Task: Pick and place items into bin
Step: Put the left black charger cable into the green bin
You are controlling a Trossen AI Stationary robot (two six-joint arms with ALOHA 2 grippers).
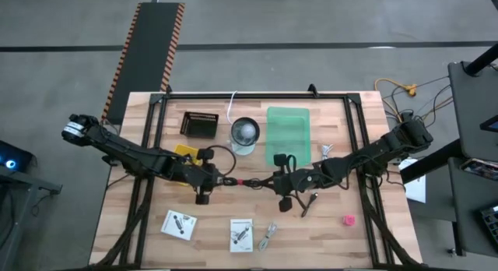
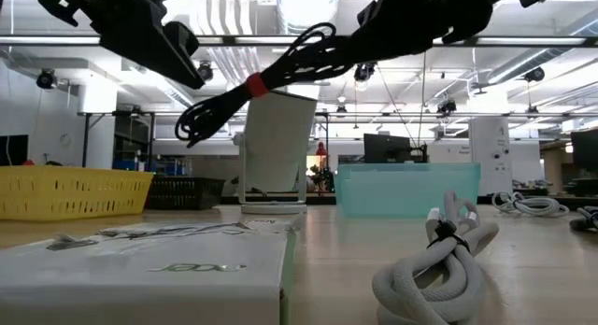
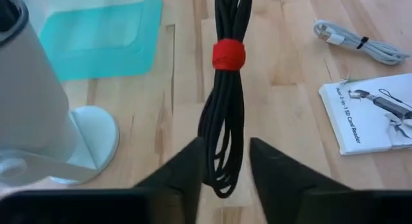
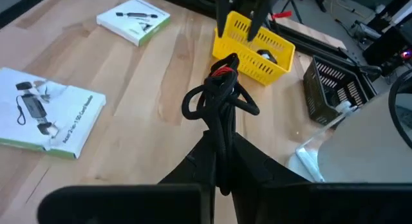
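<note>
Cable handover in mid-air

The black-and-red coiled cable (image 1: 247,181) stretches lengthwise between the arms, above the table's middle. Right gripper (image 4: 222,161) is clamped on one end; left gripper (image 3: 224,161) fingers stand parted around the other.

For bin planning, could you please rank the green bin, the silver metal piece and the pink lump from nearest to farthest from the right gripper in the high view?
From the right gripper:
1. Green bin, just behind it.
2. Silver metal piece, toward the front edge.
3. Pink lump, off to the right.
</note>
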